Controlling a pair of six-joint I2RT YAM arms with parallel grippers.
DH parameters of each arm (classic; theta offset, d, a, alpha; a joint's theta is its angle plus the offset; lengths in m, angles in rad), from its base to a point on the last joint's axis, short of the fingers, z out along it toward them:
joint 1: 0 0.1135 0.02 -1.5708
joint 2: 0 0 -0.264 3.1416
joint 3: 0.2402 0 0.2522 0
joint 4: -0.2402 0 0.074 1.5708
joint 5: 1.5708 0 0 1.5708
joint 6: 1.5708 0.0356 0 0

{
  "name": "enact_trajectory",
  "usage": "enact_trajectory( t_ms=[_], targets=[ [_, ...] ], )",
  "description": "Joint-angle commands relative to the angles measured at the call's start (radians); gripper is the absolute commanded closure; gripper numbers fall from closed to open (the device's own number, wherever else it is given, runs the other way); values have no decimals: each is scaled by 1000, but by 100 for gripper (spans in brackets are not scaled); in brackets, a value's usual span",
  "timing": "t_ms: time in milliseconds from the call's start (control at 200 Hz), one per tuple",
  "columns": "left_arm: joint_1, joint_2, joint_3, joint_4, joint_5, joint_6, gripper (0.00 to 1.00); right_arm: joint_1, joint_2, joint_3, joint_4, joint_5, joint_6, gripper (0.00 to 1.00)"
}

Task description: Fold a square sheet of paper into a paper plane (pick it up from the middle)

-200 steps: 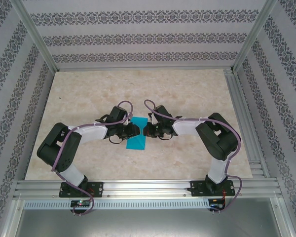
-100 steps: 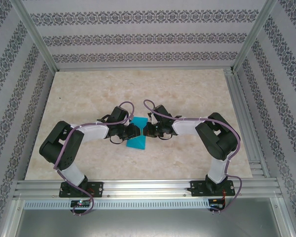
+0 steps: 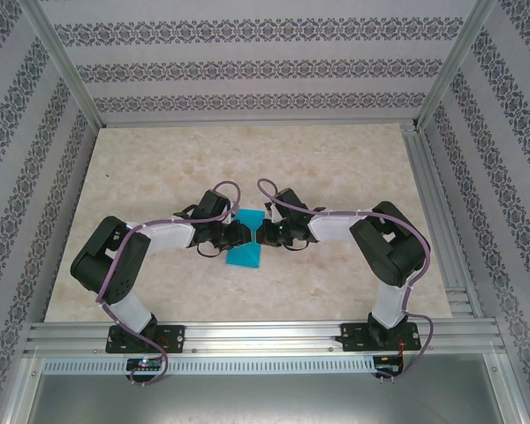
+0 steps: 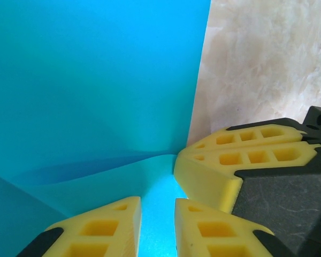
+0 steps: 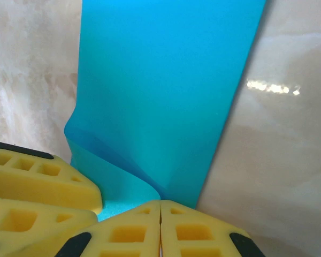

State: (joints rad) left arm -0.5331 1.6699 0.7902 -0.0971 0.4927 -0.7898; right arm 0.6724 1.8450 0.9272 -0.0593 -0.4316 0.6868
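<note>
The square sheet of paper (image 3: 244, 256) is turquoise-blue and lies mid-table, pinched narrow at its middle between both grippers. My left gripper (image 3: 238, 233) meets it from the left and my right gripper (image 3: 263, 233) from the right. In the left wrist view the left gripper (image 4: 158, 203) has its jaws slightly apart, with the paper (image 4: 96, 80) showing in the gap and the right gripper's fingers (image 4: 219, 171) close by. In the right wrist view the right gripper (image 5: 160, 202) is shut at the end of a raised fold of the paper (image 5: 166, 80). The left fingers (image 5: 43, 179) sit alongside.
The beige marbled tabletop (image 3: 336, 168) stretches wide around the paper. Aluminium frame rails (image 3: 442, 265) run along the right side and near edge, and patterned walls enclose the space. Both arms bend inward toward the middle.
The left arm's elbow has shifted slightly to the right. Both grippers and the paper stay where they were.
</note>
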Motion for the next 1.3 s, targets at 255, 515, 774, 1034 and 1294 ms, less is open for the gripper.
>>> enact_trajectory(
  t_ms=[255,515,774,1034,1294],
  targets=[
    [-10,-16,3,32,22,19,75,6,-5,2,-22,28,8,92],
    [-11,11,14,2,-3,27,76,8,3,6,-33,36,7,92],
    [-11,33,13,-19,-28,26,77,8,10,9,-42,44,4,91],
    [-12,27,9,-33,-42,27,77,10,32,29,-36,32,-3,91],
    [-11,8,6,-24,-30,25,77,9,38,42,-26,20,-9,90]
  ],
)
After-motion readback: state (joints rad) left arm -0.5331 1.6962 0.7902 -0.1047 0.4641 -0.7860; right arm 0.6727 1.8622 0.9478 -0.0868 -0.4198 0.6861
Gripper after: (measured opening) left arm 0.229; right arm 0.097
